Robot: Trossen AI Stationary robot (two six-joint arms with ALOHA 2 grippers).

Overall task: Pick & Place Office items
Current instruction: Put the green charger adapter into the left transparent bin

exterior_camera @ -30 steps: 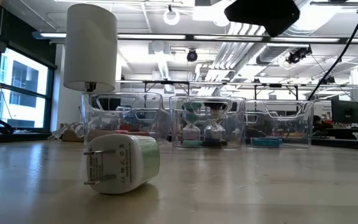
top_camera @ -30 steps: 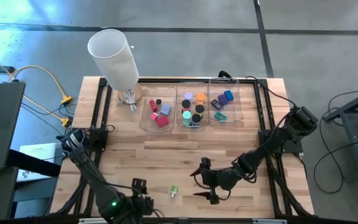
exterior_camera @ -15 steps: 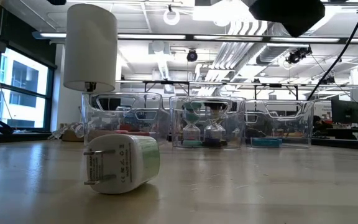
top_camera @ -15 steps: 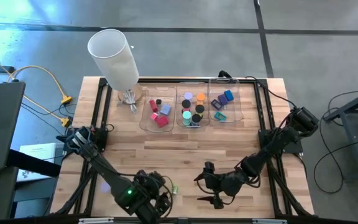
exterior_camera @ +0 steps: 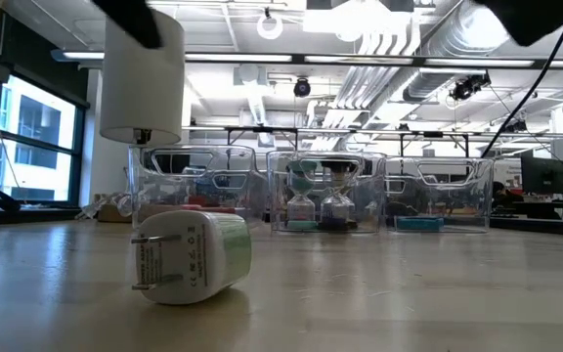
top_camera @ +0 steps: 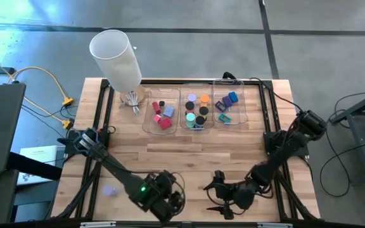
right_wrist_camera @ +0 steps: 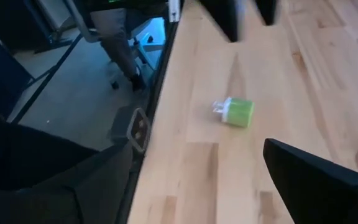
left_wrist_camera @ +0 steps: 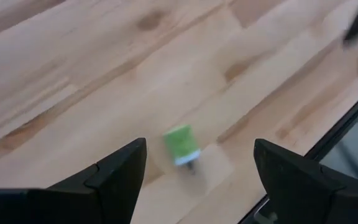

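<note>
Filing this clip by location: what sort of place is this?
Probably an open lab or workshop: exposed ceiling ducts and strip lights, a wooden butcher-block table in a black metal frame, and yellow cables on a grey concrete floor.

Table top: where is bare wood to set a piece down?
Free: the wide band of table between the three clear trays and both grippers. Crowded: the near edge, where the left gripper, green plug and right gripper gather.

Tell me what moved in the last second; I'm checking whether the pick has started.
The left gripper swung right to hover open over the green plug, not gripping it. The right gripper drew back toward the near edge. Plug and trays stayed put.
</note>
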